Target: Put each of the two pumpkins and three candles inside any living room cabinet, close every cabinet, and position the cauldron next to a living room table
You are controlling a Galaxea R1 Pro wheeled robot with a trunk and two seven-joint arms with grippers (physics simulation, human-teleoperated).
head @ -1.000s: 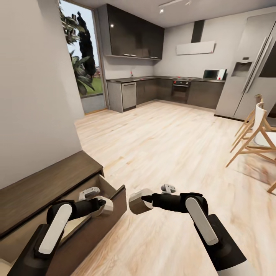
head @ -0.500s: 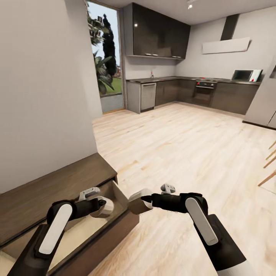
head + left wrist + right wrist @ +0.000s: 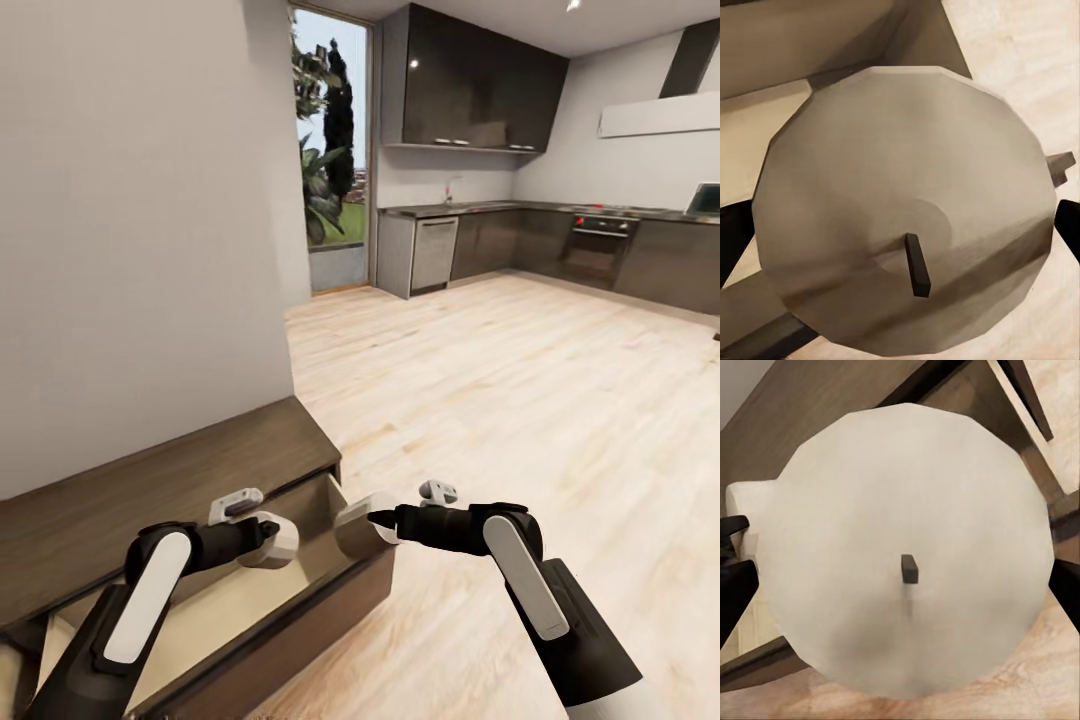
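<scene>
a: what am i carrying right now?

b: i'm holding a candle in each arm. the left end effector [image 3: 272,538] is clamped on the left candle [image 3: 904,206], hanging over the open drawer [image 3: 240,610] of the cabinet [image 3: 150,490]. the right end effector [image 3: 362,525] is clamped on the right candle [image 3: 907,562], sitting at the drawer's front corner, half out over the floor [image 3: 520,400].

a: so how am i doing the drop well?

b: i'm thinking the left one goes first: lowering it toward the pale drawer bottom before letting go, so it isn't rolling. the right one needs shifting inward past the drawer's front edge, i judge, or it's landing on the floor.
</scene>
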